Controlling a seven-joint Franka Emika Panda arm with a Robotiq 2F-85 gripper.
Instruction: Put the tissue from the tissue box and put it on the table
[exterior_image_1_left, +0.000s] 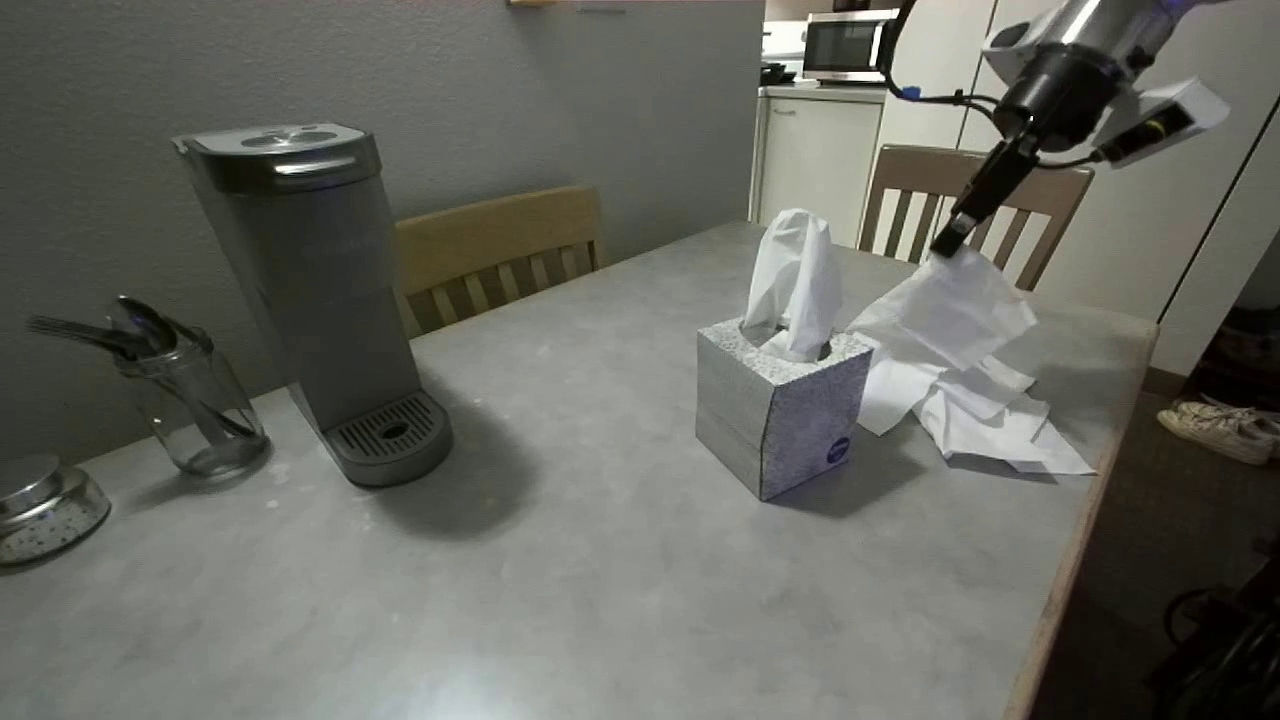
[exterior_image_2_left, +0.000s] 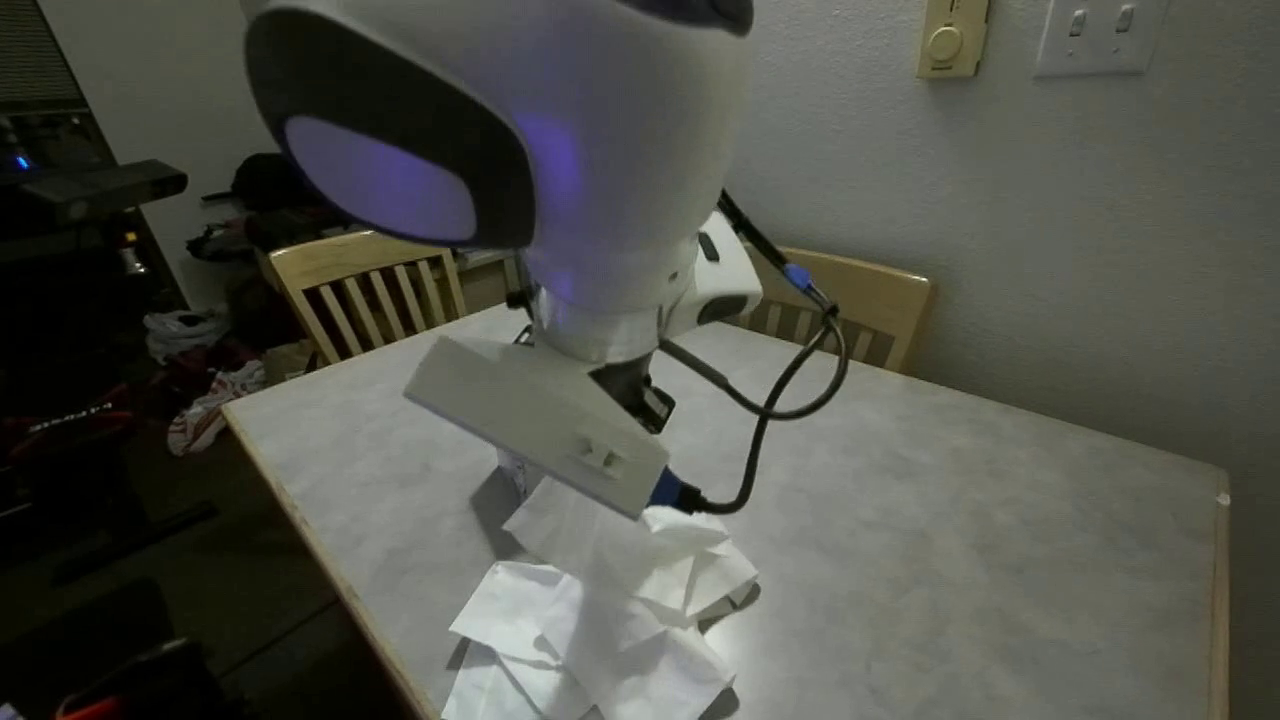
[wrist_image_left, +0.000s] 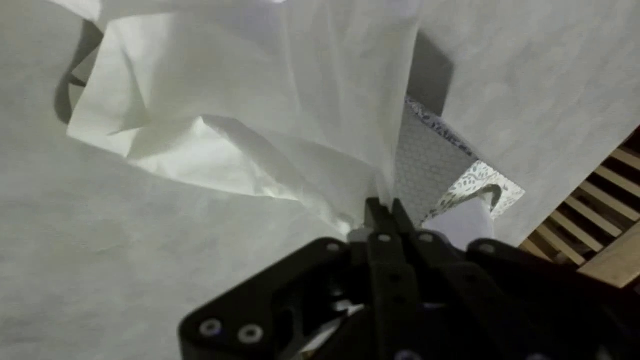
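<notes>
- Your gripper (wrist_image_left: 384, 206) is clenched on the tissue (exterior_image_1_left: 955, 310); in the wrist view you see it fan out from the grip toward 10 o'clock;
- Your tissue hangs over the table (exterior_image_1_left: 600, 620), at 2 o'clock from the tissue box (exterior_image_1_left: 770, 415) in an exterior view; loose tissues (exterior_image_1_left: 1000, 430) lie at 5 o'clock from it; contact between them unclear;
- Box upright; another sheet (exterior_image_1_left: 797, 285) pokes up from its slot;
- Coffee maker (exterior_image_1_left: 325, 290) and cutlery jar (exterior_image_1_left: 205, 425) stand at 9 o'clock from the box, well apart.

Crinkled white tissue (exterior_image_1_left: 968, 310) hanging; tissue box (exterior_image_1_left: 785, 415) upright on table (exterior_image_1_left: 560, 560).
</notes>
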